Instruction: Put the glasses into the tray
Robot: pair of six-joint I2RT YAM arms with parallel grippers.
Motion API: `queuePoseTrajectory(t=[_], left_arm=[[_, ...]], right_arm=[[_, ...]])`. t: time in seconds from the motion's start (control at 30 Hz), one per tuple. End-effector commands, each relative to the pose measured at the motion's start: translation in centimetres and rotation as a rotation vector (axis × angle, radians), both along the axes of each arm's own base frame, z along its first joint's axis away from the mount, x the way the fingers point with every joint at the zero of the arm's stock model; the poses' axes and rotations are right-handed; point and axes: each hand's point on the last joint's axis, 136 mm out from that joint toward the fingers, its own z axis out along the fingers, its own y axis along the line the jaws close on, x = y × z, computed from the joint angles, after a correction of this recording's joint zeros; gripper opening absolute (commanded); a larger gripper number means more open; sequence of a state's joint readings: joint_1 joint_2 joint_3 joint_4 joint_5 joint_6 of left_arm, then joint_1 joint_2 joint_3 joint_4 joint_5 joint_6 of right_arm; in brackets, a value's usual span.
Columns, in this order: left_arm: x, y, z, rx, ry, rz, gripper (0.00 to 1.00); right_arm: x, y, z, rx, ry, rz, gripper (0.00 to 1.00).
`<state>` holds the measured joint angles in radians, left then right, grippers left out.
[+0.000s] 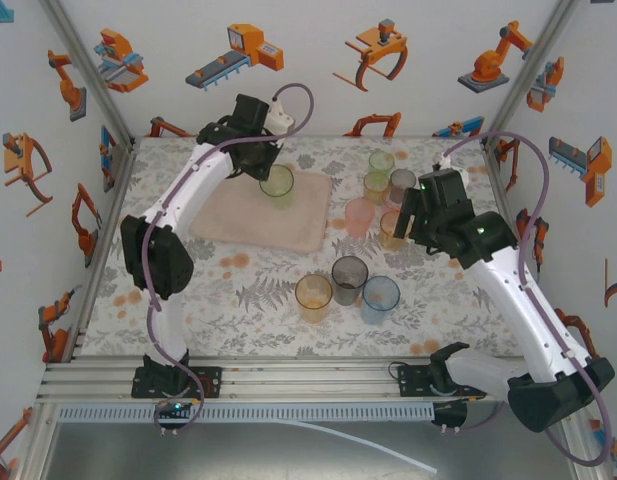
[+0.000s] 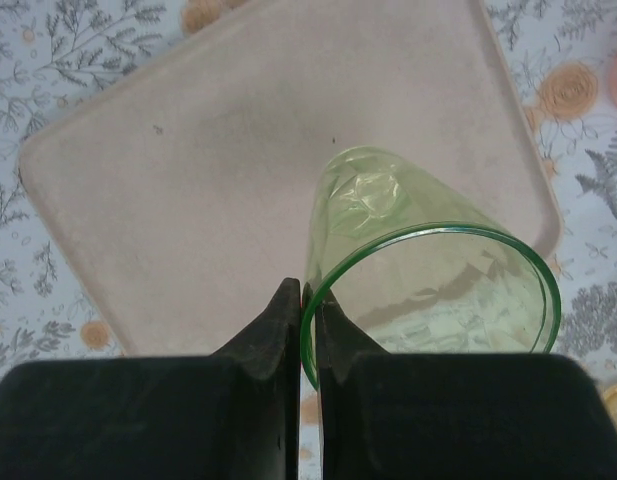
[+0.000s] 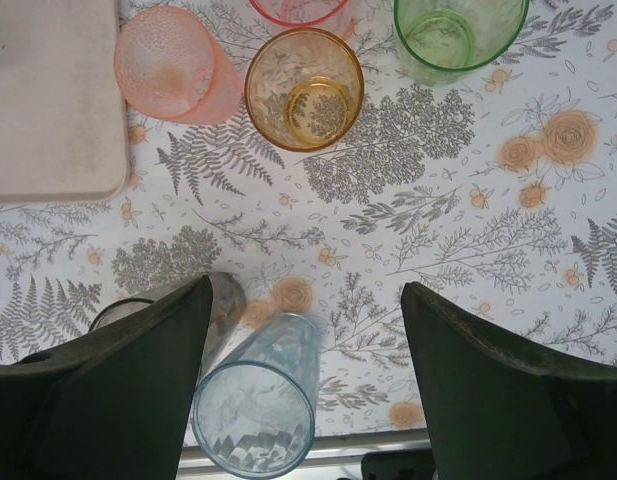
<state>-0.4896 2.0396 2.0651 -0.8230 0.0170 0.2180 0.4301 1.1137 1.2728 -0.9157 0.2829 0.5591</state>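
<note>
Fern-and-flower print tabletop [image 1: 258, 290], walls [image 1: 318, 90] with robot cartoons. Left claw [image 2: 308, 300] pinched shut on rim of translucent green tumbler [image 2: 428, 280] over pale pink tray [image 2: 188, 200]; contact with tray unclear. Right claw [image 3: 306, 295] wide open, empty. Faceted blue tumbler [image 3: 256, 400] between its fingers, untouched. Grey tumbler [image 3: 226, 300] mostly hidden behind one finger.

left arm [image 1: 193, 190]: white tubular links, black joint housings | right arm [image 1: 528, 300]: same build, small green light [image 1: 479, 229] near the wrist | mauve hose [image 1: 312, 103] running along each arm | left end effector [image 2: 308, 300], right end effector [image 3: 306, 290]: matte black wedge fingers [image 3: 128, 380]
</note>
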Motion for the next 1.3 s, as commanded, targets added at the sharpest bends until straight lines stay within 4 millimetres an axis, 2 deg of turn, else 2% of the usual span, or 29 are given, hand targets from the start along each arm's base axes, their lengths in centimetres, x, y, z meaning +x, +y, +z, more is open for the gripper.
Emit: queuePoseTrajectory(t=[0.0,0.13,0.43,0.8,0.93,1.17,1.27], left_arm=[[1.8,-0.8,1.2,-0.056,-0.022,-0.003,0.0],[4.1,-1.6,0.8,-0.091,-0.021,0.001,0.0],[6.8,-4.1,-0.9,-0.157,-0.011,-0.022,0.02],[7.0,-7.3,-3.6,-0.166,-0.003,-0.072,0.03],[7.1,-7.6,-4.1,-0.154,-0.009,-0.076,0.04],[7.1,-7.8,-4.1,-0.15,-0.015,-0.077,0.14],[7.1,-7.9,-4.1,-0.148,-0.017,-0.077,0.14]], right_arm=[[-0.4,-0.4,1.2,-0.024,-0.007,-0.001,0.7],[-0.6,-0.5,1.1,-0.025,-0.001,0.002,0.7],[-0.4,-0.3,0.6,-0.042,0.019,0.015,0.71],[0.2,0.2,0.1,-0.038,0.031,0.025,0.71],[0.2,0.3,-0.1,-0.031,0.031,0.029,0.71],[0.4,0.6,-0.4,-0.026,0.034,0.039,0.71],[0.4,0.7,-0.7,-0.025,0.039,0.044,0.71]])
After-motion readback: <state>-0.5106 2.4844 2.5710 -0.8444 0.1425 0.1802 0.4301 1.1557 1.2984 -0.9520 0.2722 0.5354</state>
